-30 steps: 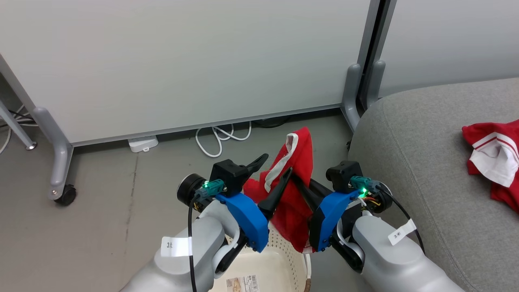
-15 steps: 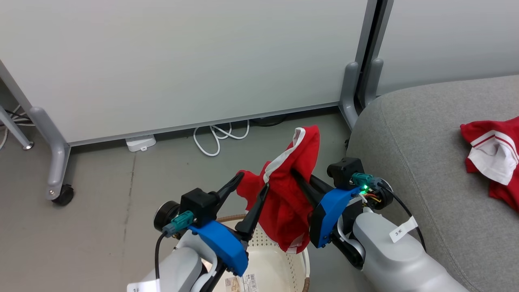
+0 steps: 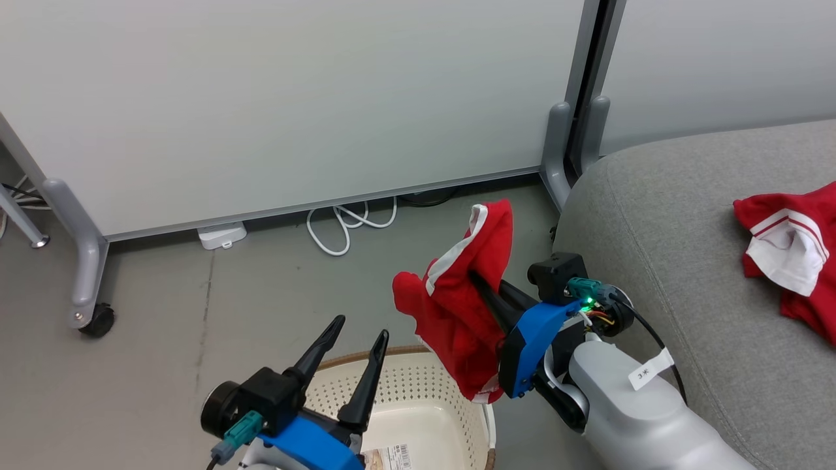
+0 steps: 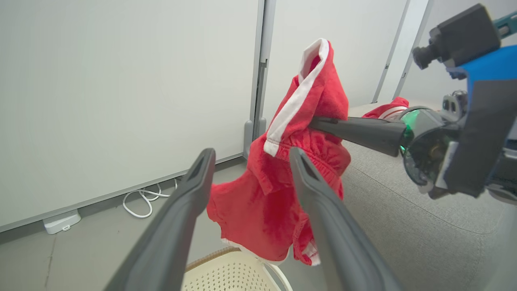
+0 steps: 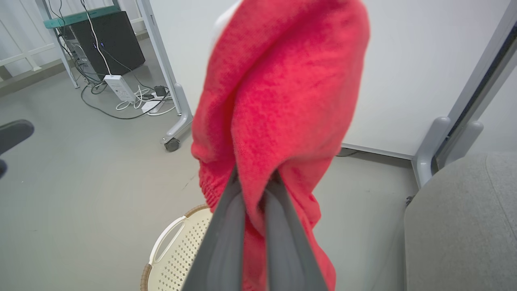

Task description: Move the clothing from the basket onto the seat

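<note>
A red garment with white stripe trim point(image 3: 464, 307) hangs in the air above the right end of the basket point(image 3: 405, 405). My right gripper point(image 3: 475, 279) is shut on its upper folds, the fingertips buried in cloth. In the right wrist view the clothing point(image 5: 282, 101) drapes over the shut fingers point(image 5: 226, 242), basket point(image 5: 177, 250) below. My left gripper point(image 3: 360, 328) stands open and empty over the basket's far rim, left of the cloth; its wrist view has the garment point(image 4: 282, 190) beyond its fingers. A second red and white garment point(image 3: 784, 254) lies on the grey seat point(image 3: 666, 228).
White partition panels stand behind, on grey feet with a caster point(image 3: 98, 320). A white cable point(image 3: 346, 225) and a small white box point(image 3: 222, 234) lie on the floor under the panel. A black computer point(image 5: 109, 44) and power strip point(image 5: 119, 87) sit further left.
My left gripper has drawn back and down to the lower left, away from the garment, still open. The garment now hangs from the right gripper alone. The head view has shifted slightly.
</note>
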Motion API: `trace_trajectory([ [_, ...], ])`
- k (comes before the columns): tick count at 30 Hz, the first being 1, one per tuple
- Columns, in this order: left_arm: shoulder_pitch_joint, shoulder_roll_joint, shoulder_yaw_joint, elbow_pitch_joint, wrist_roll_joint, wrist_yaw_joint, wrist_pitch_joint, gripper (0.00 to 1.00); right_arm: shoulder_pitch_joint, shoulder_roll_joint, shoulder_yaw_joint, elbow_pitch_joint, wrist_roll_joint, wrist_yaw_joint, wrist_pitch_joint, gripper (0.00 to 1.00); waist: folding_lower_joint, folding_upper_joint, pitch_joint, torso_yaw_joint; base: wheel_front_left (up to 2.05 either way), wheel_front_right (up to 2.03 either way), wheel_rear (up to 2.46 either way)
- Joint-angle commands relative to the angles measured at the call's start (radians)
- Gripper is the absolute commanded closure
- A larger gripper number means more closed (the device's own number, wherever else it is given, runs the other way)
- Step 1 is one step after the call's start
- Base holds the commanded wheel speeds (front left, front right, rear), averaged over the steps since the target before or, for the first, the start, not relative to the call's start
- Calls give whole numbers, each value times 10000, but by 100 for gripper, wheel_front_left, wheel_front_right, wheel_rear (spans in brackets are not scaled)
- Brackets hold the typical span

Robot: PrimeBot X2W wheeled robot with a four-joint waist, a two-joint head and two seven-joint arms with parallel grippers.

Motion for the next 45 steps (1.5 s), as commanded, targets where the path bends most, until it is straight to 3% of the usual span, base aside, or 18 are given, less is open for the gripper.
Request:
trace_trajectory([
  [1, 273, -35, 287, -146, 214, -75, -40, 0, 36, -49, -40, -61, -18, 1, -80, 100, 0, 0, -21, 4, 0, 0, 0],
  [13, 1120, -272, 1005, -363, 639, -51, -40, 0, 171, -106, -121, -99, -39, 1, -74, 100, 0, 0, -61, -25, 0, 0, 0],
  [21, 1050, -246, 1004, -434, 615, -52, -35, 0, 138, -103, -143, -210, -59, 1, -76, 100, 0, 0, 8, -545, 0, 0, 0],
  [45, 676, -103, 751, -447, 455, -53, -34, 0, 127, -152, -437, -436, -246, 1, -74, 100, 0, 0, 362, -3805, 0, 0, 0],
])
